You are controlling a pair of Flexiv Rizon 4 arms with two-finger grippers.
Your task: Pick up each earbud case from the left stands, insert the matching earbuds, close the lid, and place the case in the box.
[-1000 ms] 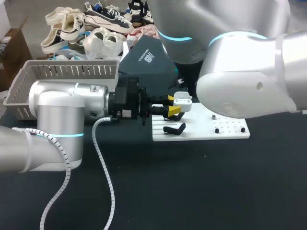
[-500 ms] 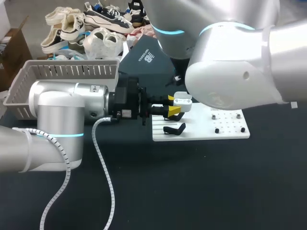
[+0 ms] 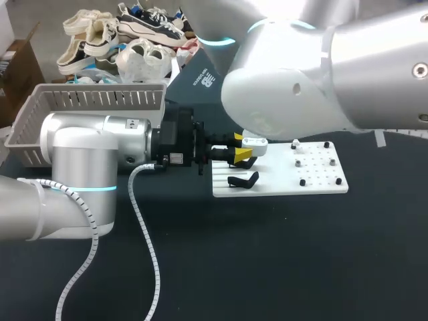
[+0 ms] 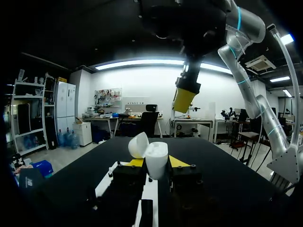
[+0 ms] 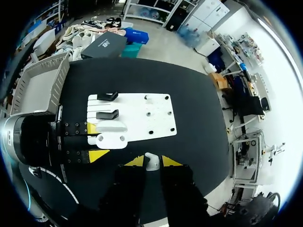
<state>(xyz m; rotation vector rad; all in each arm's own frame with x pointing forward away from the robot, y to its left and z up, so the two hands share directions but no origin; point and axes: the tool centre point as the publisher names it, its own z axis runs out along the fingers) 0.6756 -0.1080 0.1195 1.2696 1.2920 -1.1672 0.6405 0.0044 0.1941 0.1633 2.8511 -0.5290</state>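
My left gripper (image 3: 241, 152) is shut on a white earbud case (image 3: 255, 142) held over the left end of the white board (image 3: 287, 184). The case (image 4: 156, 158) stands between its yellow fingertips with the lid (image 4: 138, 144) swung open. My right gripper (image 5: 152, 161) hangs above the case, shut on a small white earbud (image 5: 151, 164). From there the open case (image 5: 112, 139) lies beneath and ahead of it. In the left wrist view the right gripper (image 4: 185, 97) hovers above and beyond the case. In the head view my right arm (image 3: 301, 80) hides its own fingers.
Two black stands (image 5: 108, 96) (image 5: 107, 115) sit on the board's left end; both black stands show in the head view. Several small pegs (image 3: 314, 170) dot the board's right half. A grey basket (image 3: 93, 100) stands at the back left.
My right arm has swung leftward over the board, uncovering its right half with the pegs. The left arm and the case have stayed still.
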